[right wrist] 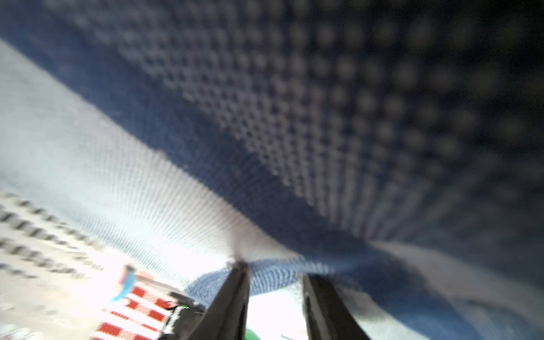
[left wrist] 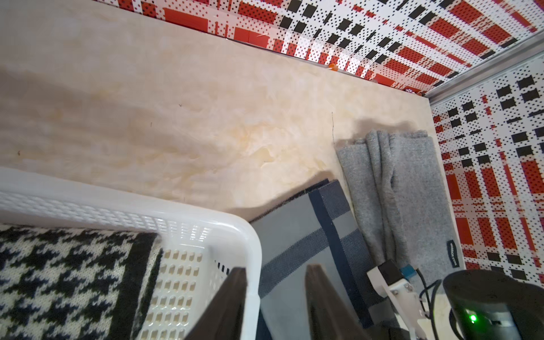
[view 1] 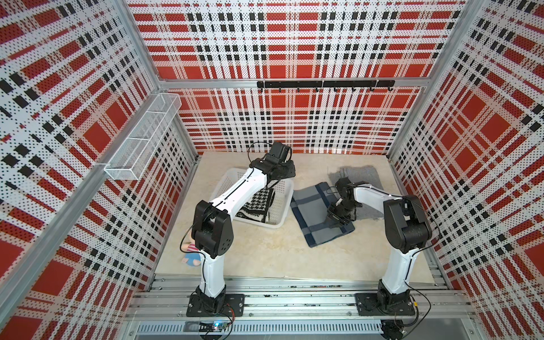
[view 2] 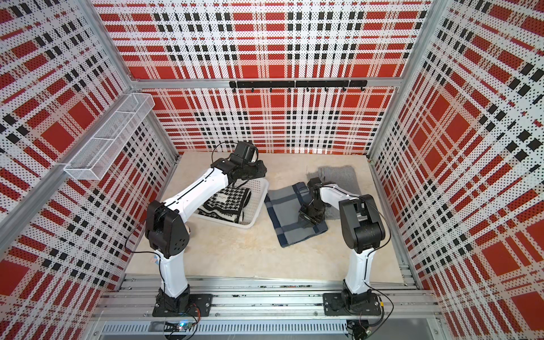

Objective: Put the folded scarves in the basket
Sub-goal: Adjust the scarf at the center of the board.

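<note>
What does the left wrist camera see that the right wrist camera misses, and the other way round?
Only the left wrist camera: the white basket with a houndstooth scarf inside, a plain grey scarf, and the left gripper, jaws apart. Only the right wrist camera: the right gripper pinching a bunch of cloth. Both: the blue-and-grey checked scarf, which is only a blurred close-up in the right wrist view.

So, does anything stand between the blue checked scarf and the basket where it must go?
Yes, partly. The left arm reaches across the basket, and the left gripper hangs open over its rim on the side facing the blue checked scarf, which the right gripper pinches. A houndstooth scarf already lies inside.
</note>
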